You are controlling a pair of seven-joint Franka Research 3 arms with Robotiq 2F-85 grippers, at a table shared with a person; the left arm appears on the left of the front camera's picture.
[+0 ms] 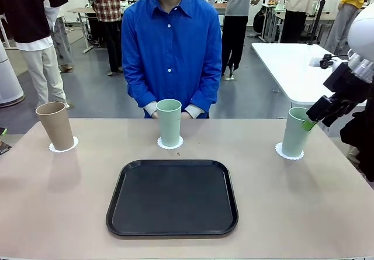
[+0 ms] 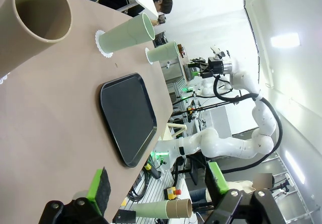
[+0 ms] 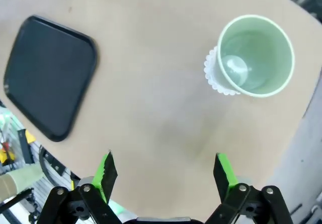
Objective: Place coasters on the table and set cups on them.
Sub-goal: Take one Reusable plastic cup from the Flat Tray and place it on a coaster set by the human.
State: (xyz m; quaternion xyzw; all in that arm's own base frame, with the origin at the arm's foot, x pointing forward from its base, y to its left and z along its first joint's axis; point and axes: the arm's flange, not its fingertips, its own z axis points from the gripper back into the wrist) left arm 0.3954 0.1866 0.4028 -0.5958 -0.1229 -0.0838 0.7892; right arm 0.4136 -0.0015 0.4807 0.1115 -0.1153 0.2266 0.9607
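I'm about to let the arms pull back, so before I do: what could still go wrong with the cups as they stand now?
1. The right end effector, open, hangs right by the rim of the right mint cup; a careless retreat might clip it and tip it.
2. That cup looks off-centre on its coaster, near the table edge, so a knock could send it off.
3. The tan cup stands close to the left edge too.

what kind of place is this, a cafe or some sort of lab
Most likely a robotics lab or test hall, not a cafe. A white robot arm stands on a rig beside the table, more work tables fill the grey open floor behind, and several people stand about there.
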